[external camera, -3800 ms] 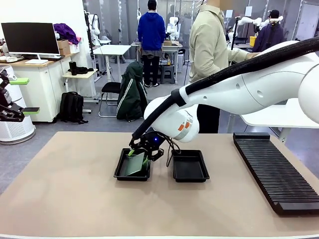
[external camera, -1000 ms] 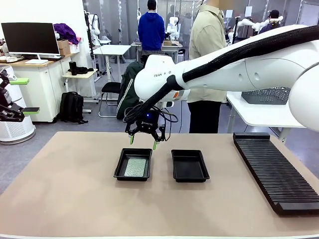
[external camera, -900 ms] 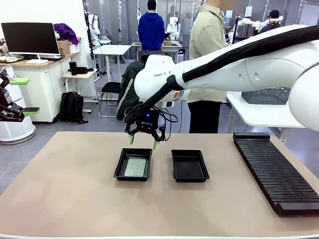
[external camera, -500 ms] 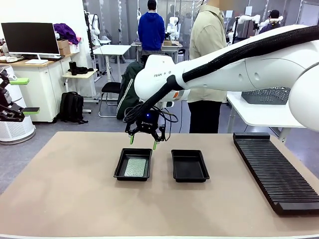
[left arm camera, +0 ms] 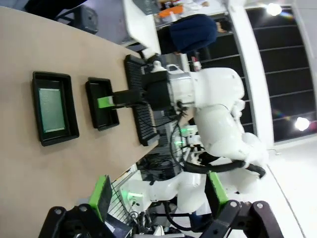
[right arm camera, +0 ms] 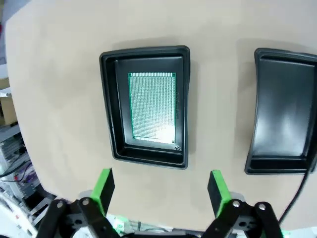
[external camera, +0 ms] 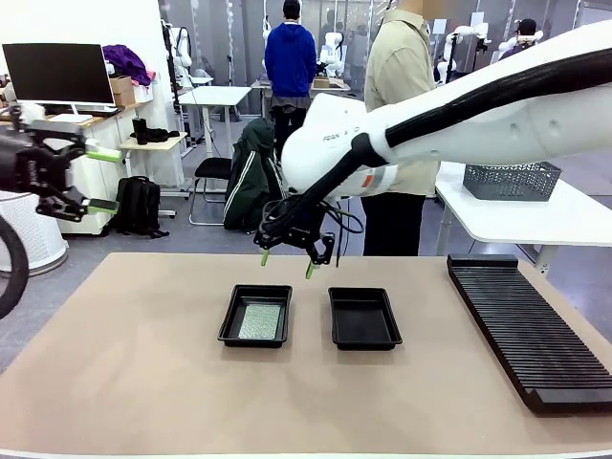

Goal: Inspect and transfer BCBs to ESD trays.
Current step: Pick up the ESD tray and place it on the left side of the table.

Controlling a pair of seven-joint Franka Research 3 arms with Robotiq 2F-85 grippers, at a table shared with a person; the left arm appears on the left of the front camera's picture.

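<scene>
Right claw (external camera: pixel 286 265) hung apart and empty at frame centre.
We counted one BCB (external camera: pixel 260 321) seated in the left-of-centre ESD tray (external camera: pixel 228 327); the neighbouring tray (external camera: pixel 363 320) lay bare, unfilled.

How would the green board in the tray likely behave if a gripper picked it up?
Probably stiff and light: the green board looks thin, flat, perforated. Lying flush on the tray floor, its edges seem hard to pinch.
</scene>
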